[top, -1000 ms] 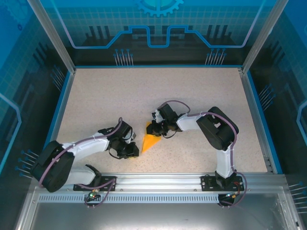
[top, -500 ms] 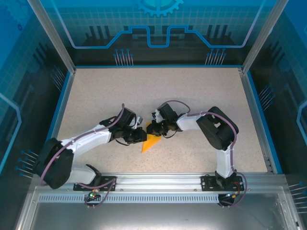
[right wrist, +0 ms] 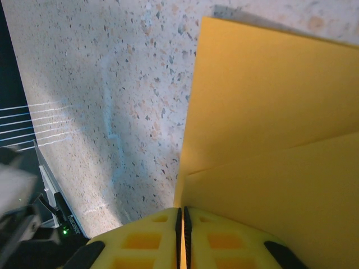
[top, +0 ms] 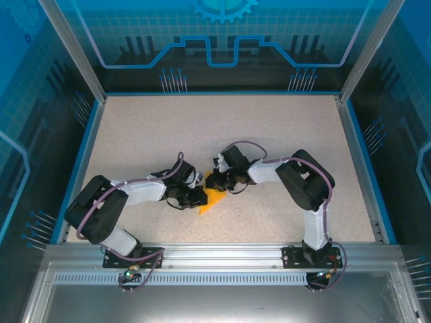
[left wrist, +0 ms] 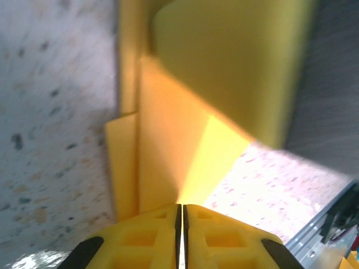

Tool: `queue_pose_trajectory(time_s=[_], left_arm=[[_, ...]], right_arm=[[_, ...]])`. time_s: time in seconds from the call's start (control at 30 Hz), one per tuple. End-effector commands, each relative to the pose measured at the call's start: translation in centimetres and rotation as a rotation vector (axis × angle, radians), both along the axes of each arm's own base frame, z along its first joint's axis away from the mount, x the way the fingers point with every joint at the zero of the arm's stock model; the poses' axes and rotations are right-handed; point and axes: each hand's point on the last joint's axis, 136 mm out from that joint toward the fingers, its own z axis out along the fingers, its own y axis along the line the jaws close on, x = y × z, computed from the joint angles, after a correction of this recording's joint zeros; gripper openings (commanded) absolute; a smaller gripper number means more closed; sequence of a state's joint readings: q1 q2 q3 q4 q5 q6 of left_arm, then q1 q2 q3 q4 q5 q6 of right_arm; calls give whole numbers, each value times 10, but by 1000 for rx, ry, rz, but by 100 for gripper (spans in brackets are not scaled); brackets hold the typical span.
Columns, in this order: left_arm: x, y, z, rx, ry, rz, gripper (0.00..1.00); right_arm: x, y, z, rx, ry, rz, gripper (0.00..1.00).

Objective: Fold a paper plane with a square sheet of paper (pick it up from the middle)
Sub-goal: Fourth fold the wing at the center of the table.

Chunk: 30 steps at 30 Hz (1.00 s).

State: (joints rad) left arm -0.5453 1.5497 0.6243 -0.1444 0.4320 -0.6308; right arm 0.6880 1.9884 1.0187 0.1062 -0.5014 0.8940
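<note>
The orange-yellow paper (top: 213,200) lies folded into a pointed triangle on the table's middle, its tip toward the near edge. In the top view my left gripper (top: 197,196) is at its left edge and my right gripper (top: 216,182) at its far end. The left wrist view has the left gripper (left wrist: 180,206) shut, with folded paper layers (left wrist: 168,134) running out from its tips and one flap standing up. The right wrist view has the right gripper (right wrist: 180,209) shut on the paper's edge (right wrist: 269,129). The arms hide part of the sheet.
The speckled tabletop (top: 202,128) is bordered by a blue rim and transparent walls. An aluminium rail (top: 222,252) runs along the near edge, just beyond the paper's tip. Both arms crowd the table's centre.
My left gripper has swung up and right from the paper's near tip to its left edge and closed there. The paper looks unchanged. The right gripper has stayed put.
</note>
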Motion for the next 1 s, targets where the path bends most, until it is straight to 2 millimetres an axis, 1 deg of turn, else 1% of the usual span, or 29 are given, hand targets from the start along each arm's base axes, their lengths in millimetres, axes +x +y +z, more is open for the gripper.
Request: queue_pose_trajectory(time_s=[0.0, 0.1, 0.23, 0.37, 0.5, 0.63, 0.7, 0.8, 0.9, 0.97], left_arm=[[-18, 8, -18, 14, 75, 4, 13], [-33, 18, -29, 47, 117, 6, 13], [-49, 31, -34, 84, 149, 14, 13], [-61, 41, -31, 107, 154, 24, 13], [-64, 43, -18, 99, 135, 21, 15], [-54, 35, 6, 47, 68, 13, 16], [-45, 29, 23, 10, 14, 13, 18], [-33, 21, 42, -32, -41, 11, 19], [-20, 7, 53, -88, -70, 1, 20], [-12, -2, 54, -115, -74, -10, 20]], right_arm=[[-28, -43, -76, -247, 121, -32, 13], [-28, -44, -77, -251, 123, -33, 13], [-29, -45, -78, -255, 127, -36, 13], [-29, -45, -79, -256, 128, -34, 13], [-30, -44, -80, -253, 133, -36, 13], [-29, -42, -80, -250, 133, -32, 13], [-29, -42, -79, -248, 131, -32, 13], [-28, -41, -79, -247, 132, -32, 13], [-28, -41, -79, -248, 133, -31, 13], [-28, -40, -80, -248, 134, -29, 13]])
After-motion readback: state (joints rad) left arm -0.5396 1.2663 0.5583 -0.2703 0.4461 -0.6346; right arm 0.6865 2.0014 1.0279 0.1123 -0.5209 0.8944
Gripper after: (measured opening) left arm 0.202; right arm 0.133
